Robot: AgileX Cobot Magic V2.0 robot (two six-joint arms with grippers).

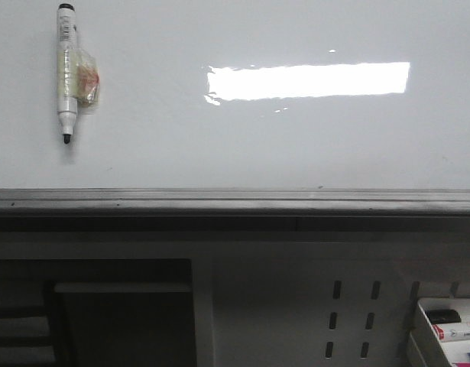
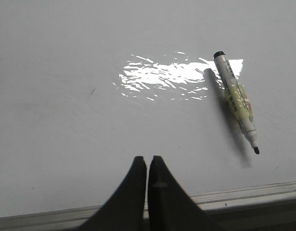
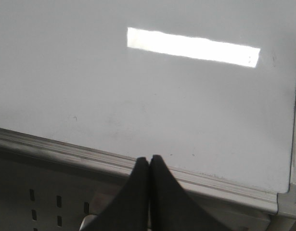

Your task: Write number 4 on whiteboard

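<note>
The whiteboard (image 1: 235, 138) lies flat ahead of the robot with no number 4 on it yet, its only load a capped-off black marker (image 1: 67, 73) with tape around its barrel, resting near the left side, probably where the left arm can reach it. The left gripper (image 2: 148, 161) and right gripper (image 3: 148, 160) both hover over the board's near rail with fingers pressed together, holding nothing. Below right, a white tray (image 1: 419, 313) holds a few spare markers (image 1: 456, 330).

Each tool, left (image 2: 148, 161) and right (image 3: 148, 161), has two plain matte black fingers tapering to narrow, curved tips.
</note>
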